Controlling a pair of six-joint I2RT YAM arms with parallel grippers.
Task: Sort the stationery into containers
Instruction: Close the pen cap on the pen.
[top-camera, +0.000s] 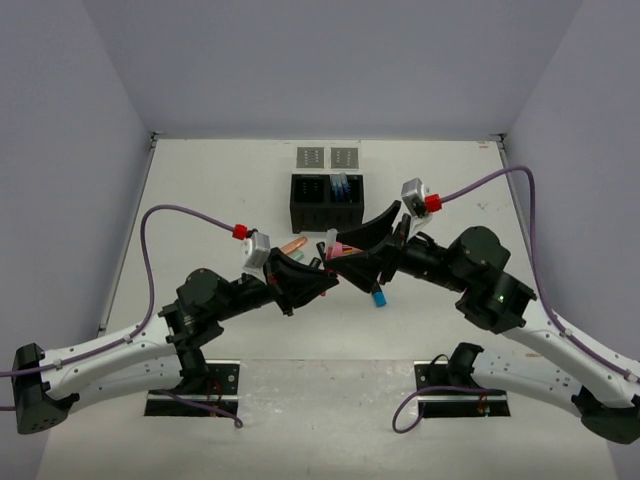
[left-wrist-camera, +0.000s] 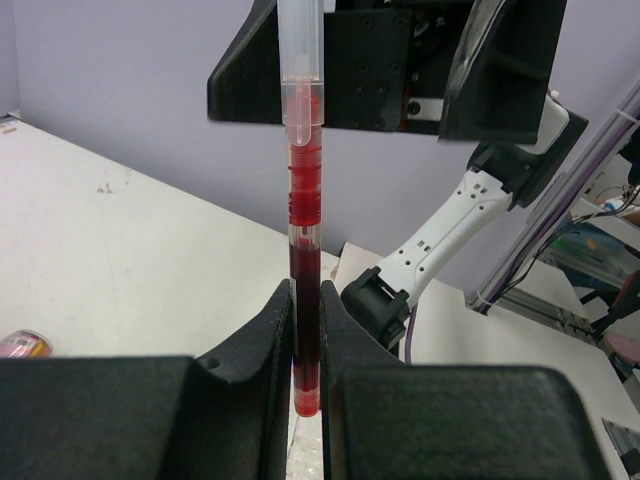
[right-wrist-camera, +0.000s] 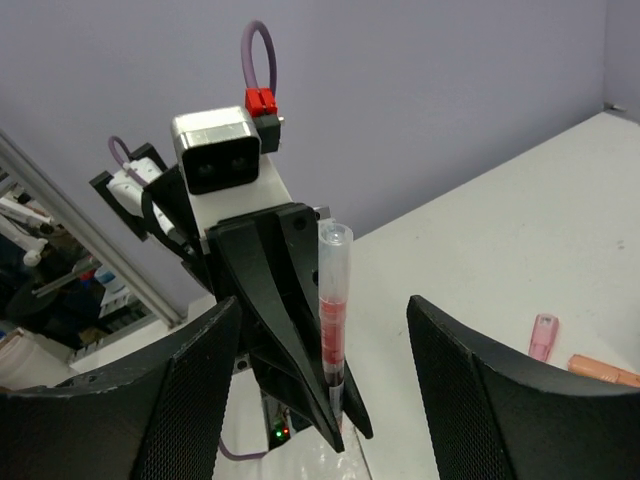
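Left wrist view gives us the clearest read: the left gripper (left-wrist-camera: 305, 335) is pinched tight on the lower barrel of a red pen (left-wrist-camera: 303, 240), held upright between the two arms. We judge this a handover on the way to the black box (top-camera: 325, 216). The right gripper (right-wrist-camera: 322, 310) faces it, fingers spread wide on either side of the pen's clear upper end, not touching. Next, it should close squarely there before the left lets go.
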